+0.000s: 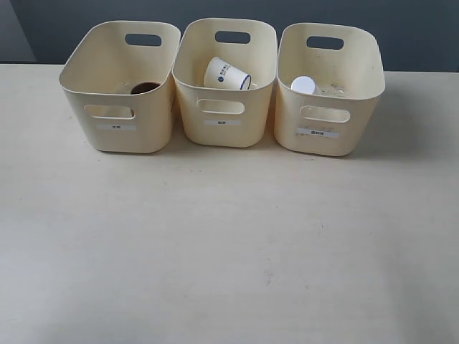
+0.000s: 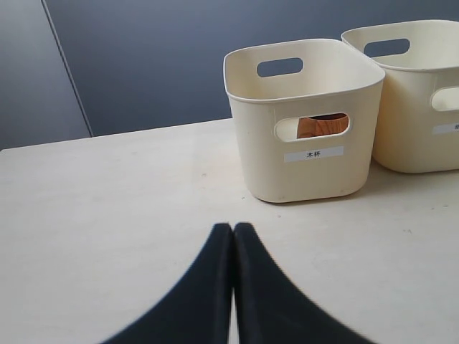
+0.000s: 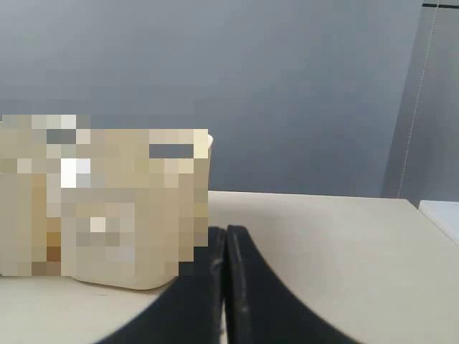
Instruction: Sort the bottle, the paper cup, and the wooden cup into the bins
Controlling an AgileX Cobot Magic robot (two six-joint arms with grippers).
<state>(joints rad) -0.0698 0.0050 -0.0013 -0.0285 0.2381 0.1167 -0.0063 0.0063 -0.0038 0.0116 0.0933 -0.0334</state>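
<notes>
Three cream bins (image 1: 229,107) stand in a row at the far edge of the worktop (image 1: 229,251), touching or nearly so, labels facing the exterior camera. Each holds one item, which reads as the sort being complete.

Left bin (image 1: 120,89): the wooden cup (image 1: 145,87) sits low inside, only its dark rim showing over the front wall; the left wrist view catches its brown side through the oval handle cut-out (image 2: 323,127). Middle bin (image 1: 226,82): the paper cup (image 1: 226,74) lies tilted against the back wall, blue logo up, probably because it was dropped in, not set down. Right bin (image 1: 328,89): the bottle (image 1: 303,85) shows only its white cap, the clear body being hard to make out against the plastic.

Left end effector (image 2: 233,228): clenched, fingertips pressed together, nothing between them, low over bare worktop and well apart from the left bin. Right end effector (image 3: 226,233): likewise clenched and empty; the bin beside it is blurred in that view. Neither arm appears in the exterior view, so both seem parked clear of the bins.

Judgement: nothing is left on the open worktop to sort.
</notes>
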